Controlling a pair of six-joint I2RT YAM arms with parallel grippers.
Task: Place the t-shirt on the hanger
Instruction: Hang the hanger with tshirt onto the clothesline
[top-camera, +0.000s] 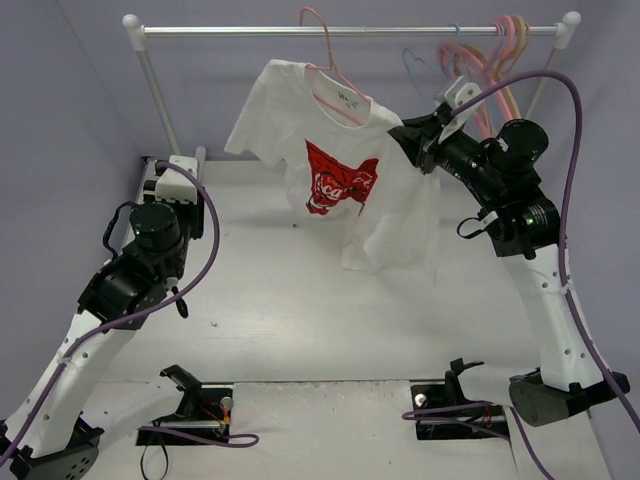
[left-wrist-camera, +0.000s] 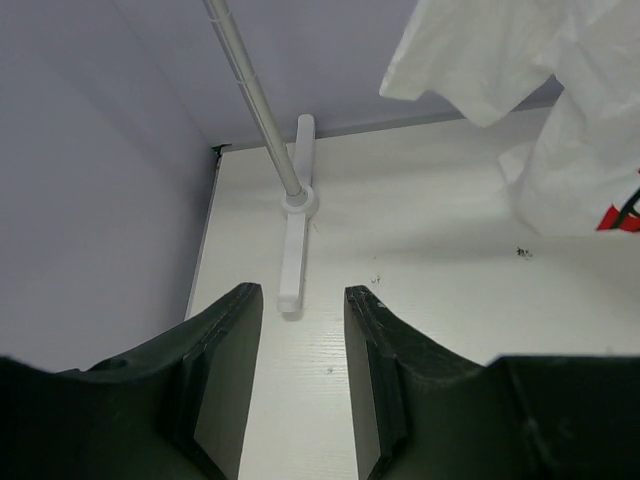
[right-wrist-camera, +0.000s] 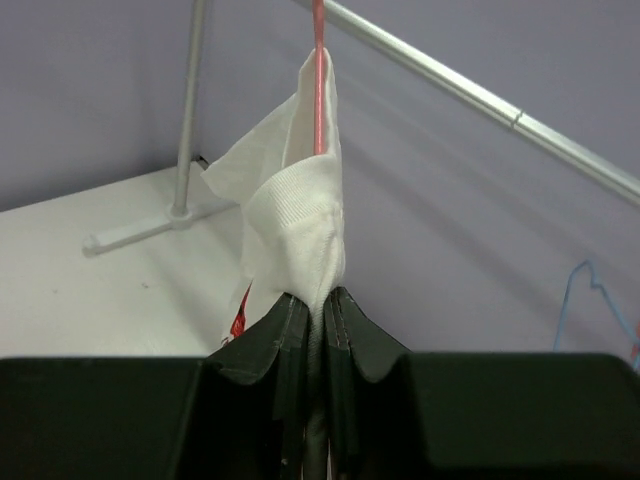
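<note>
T-shirt (top-camera: 335, 150) hangs on hanger (right-wrist-camera: 318, 40) hooked over rail (top-camera: 250, 31). Right end effector (right-wrist-camera: 315, 298) pinches shoulder fabric, probably seating it on wire. Left end effector (left-wrist-camera: 303, 295) spread, empty.

hanger (right-wrist-camera: 318, 30): lower wire hidden inside t-shirt (top-camera: 395, 215); print lettering (top-camera: 338, 180): creased, partly readable; left-wrist view: t-shirt cut by right edge

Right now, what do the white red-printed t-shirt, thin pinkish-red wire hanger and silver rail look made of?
White red-printed t-shirt: matte knit fabric, likely cotton; fine ribbing shows, it drapes in soft folds.
Thin pinkish-red wire hanger: probably coated metal wire, smooth; coating unconfirmed.
Silver rail: metal tube by its look, satin sheen with a bright highlight.
</note>
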